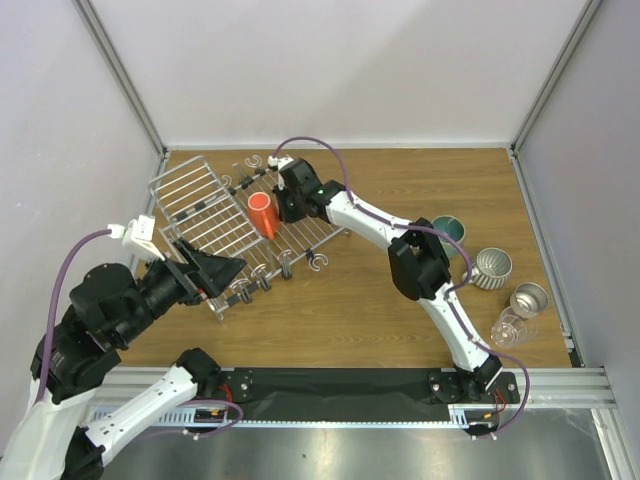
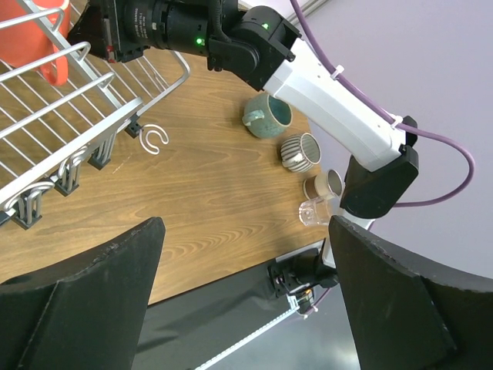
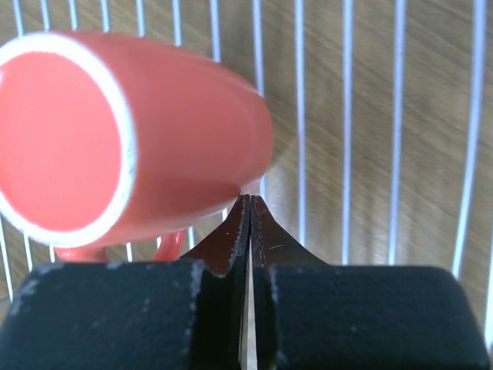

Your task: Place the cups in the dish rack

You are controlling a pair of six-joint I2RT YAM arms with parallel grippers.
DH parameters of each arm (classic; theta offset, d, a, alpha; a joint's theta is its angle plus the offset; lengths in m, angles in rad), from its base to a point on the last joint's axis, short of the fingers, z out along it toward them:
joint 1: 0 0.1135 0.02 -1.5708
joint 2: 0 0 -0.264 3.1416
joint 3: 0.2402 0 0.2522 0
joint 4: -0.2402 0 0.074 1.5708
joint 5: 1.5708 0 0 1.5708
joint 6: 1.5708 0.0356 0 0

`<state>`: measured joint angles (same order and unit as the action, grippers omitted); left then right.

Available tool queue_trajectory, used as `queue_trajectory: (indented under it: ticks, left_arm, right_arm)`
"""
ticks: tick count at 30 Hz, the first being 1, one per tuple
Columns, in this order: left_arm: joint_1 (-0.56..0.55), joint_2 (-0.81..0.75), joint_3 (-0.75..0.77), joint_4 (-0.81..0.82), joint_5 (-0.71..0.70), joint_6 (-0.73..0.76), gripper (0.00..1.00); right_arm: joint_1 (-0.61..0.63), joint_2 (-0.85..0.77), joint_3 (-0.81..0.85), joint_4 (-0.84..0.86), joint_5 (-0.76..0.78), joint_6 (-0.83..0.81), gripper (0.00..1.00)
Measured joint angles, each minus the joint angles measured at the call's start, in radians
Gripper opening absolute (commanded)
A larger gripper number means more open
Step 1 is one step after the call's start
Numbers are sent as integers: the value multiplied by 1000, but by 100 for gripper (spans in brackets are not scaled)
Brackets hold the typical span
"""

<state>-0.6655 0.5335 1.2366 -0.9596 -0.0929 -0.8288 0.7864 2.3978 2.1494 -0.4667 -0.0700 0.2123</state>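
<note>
The red mug [image 1: 262, 213] lies on its side on the silver wire dish rack [image 1: 200, 200]. In the right wrist view its white-ringed base [image 3: 65, 139] faces the camera over the rack rods [image 3: 347, 116]. My right gripper [image 1: 283, 212] is shut, with nothing between the jaws, and its tips [image 3: 250, 202] are beside the mug. My left gripper [image 1: 215, 270] is open and empty at the rack's near corner; in its own view [image 2: 246, 270] it hangs over the table edge. The teal mug [image 1: 448, 232], white ribbed mug [image 1: 492, 267], metal cup [image 1: 529, 298] and clear glass [image 1: 507, 328] stand at the right.
The rack's black clips [image 1: 262, 280] line its near edge. A wire hook [image 1: 320, 262] sticks out over the wooden table from the rack's edge and also shows in the left wrist view [image 2: 154, 139]. The right arm [image 2: 323, 77] stretches across above the cups. White walls enclose the table.
</note>
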Motion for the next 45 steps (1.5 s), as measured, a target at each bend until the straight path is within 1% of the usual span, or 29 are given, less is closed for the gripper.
queue_trajectory:
  ticks: [7,12,20,24,27,30,31,33,34,35,36,37,38,41,45]
  left_arm:
    - [0,5,-11,8,0,0,94]
    - [0,14,-14,10,3,-1,94]
    - [0,18,-14,15,3,-1,94]
    - [0,26,-14,16,12,0,94]
    - [0,45,-14,16,19,0,94]
    - [0,76,-14,17,27,2,94]
    - [0,86,-14,18,31,5,93]
    - [0,112,-13,25,45,16,94]
    - [0,124,-13,31,54,20,93]
    - [0,137,-13,38,66,24,94]
    - [0,150,-13,45,79,27,94]
    - [0,163,-13,53,94,30,94]
    - [0,174,-13,61,105,34,95]
    - [0,220,-8,76,142,48,95]
    - [-11,288,19,85,180,65,95]
  right_arm:
    - [37,3,7,2,-31,9,0]
    - [63,27,50,5,-60,24,0]
    - [63,33,56,5,-85,24,0]
    - [36,8,10,-14,-46,27,0]
    - [3,-56,-59,-73,25,57,1]
    - [-43,-152,-111,-161,115,102,15]
    - [-61,-190,-126,-186,145,115,25]
    - [-101,-275,-166,-235,188,141,34]
    - [-130,-330,-188,-262,206,158,41]
    - [-162,-384,-213,-287,222,176,43]
    - [-199,-442,-243,-308,234,189,48]
    - [-238,-500,-274,-328,249,203,58]
    - [-275,-555,-308,-344,268,216,62]
    - [-389,-688,-404,-389,319,233,64]
    - [-525,-781,-518,-427,327,250,63]
